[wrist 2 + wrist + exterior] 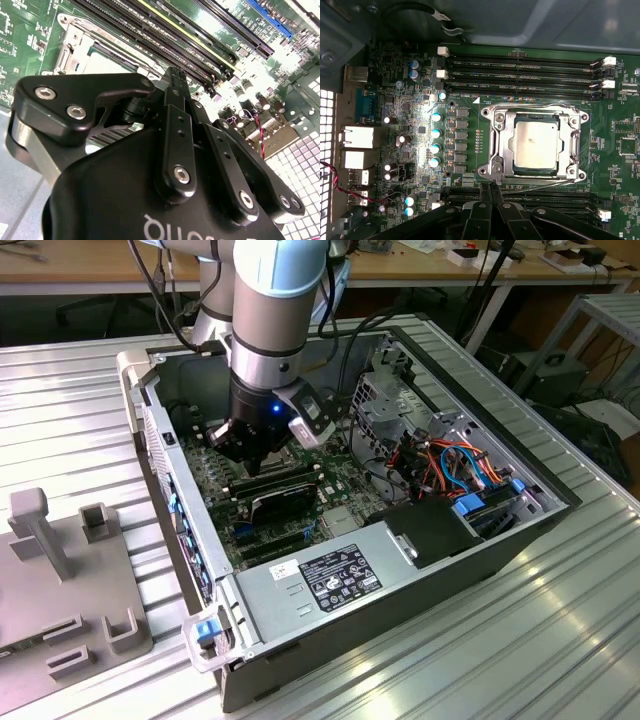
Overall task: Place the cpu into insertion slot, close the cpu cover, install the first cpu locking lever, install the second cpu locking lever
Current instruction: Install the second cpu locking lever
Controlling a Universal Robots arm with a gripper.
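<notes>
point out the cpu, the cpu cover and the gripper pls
cpu (535,145): first wrist view, middle of its silvery top.
cpu cover (506,145): first wrist view, one side bar of the metal frame.
gripper (491,190): first wrist view, where the black fingertips meet.

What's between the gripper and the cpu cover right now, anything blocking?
Nothing visible. In the first wrist view the gripper sits beside the cpu cover, closed on nothing, with bare green board and a thin wire lever between.
</notes>
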